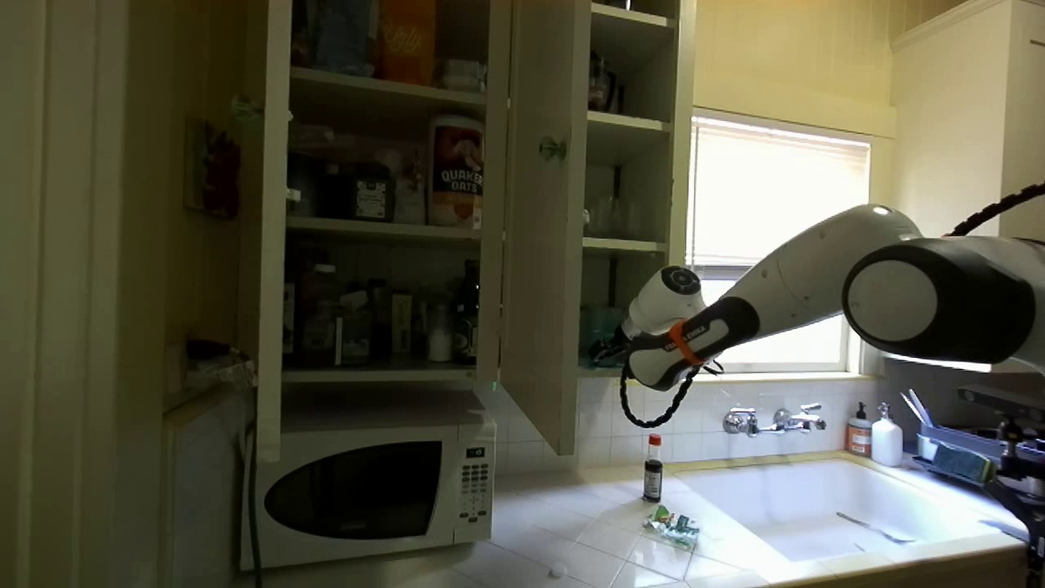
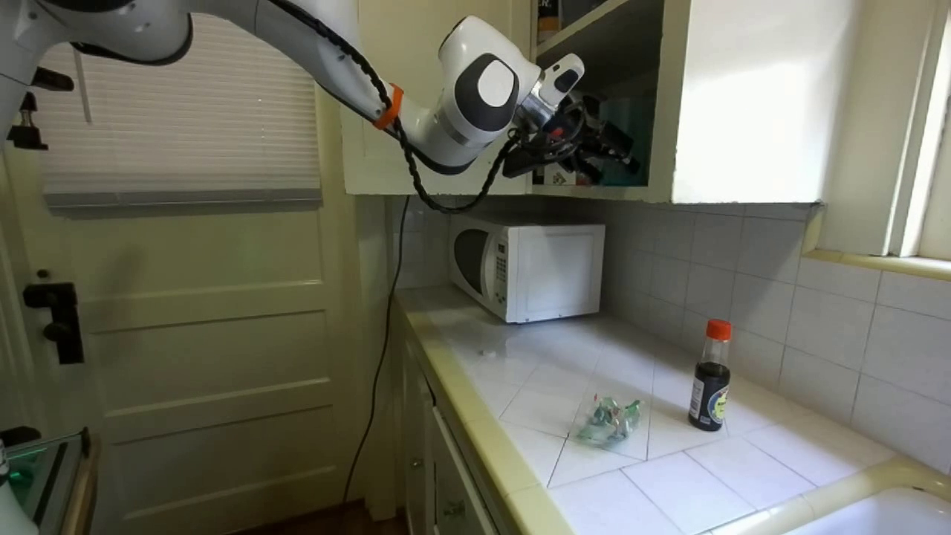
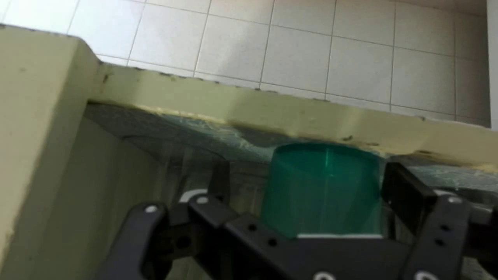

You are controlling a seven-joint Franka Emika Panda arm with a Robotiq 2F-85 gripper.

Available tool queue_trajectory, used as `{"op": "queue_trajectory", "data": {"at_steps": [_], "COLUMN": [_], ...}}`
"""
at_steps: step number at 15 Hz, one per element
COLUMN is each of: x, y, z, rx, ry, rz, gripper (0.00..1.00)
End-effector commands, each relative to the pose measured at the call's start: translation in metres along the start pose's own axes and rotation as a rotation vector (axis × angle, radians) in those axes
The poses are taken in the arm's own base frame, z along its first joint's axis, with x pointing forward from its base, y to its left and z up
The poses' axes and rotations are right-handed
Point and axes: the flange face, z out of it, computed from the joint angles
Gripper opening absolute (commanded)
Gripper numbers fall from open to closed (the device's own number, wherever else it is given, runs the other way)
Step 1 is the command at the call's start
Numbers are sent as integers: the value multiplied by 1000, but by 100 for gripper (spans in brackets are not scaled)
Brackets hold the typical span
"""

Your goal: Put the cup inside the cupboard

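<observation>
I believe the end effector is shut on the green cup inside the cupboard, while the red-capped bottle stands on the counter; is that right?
Not quite: the end effector is open, not shut on the green cup. The wrist view shows a gap between cup and one finger. The cup is inside the cupboard, and the red-capped bottle stands on the counter.

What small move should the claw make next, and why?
Probably ease the claw a little further in and close it on the cup: the wrist view shows it open, straddling the cup with a gap on one side, and the cup looks set on the shelf.
</observation>
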Motion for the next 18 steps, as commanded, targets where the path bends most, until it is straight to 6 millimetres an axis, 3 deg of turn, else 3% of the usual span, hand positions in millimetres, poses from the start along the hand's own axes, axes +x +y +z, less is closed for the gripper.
{"op": "queue_trajectory", "data": {"at_steps": [1, 3, 4, 6, 8, 12, 18], "x": [10, 12, 14, 16, 18, 15, -6], "y": [-9, -14, -16, -19, -20, -23, -33], "z": [17, 22, 24, 27, 28, 23, -27], "rx": [-21, -22, -23, -28, -37, -53, -38], "ry": [-7, -8, -7, -4, -5, -25, -18], "rz": [-13, -22, -26, -32, -37, -49, -63], "gripper": [100, 99, 75, 70, 54, 54, 54]}}
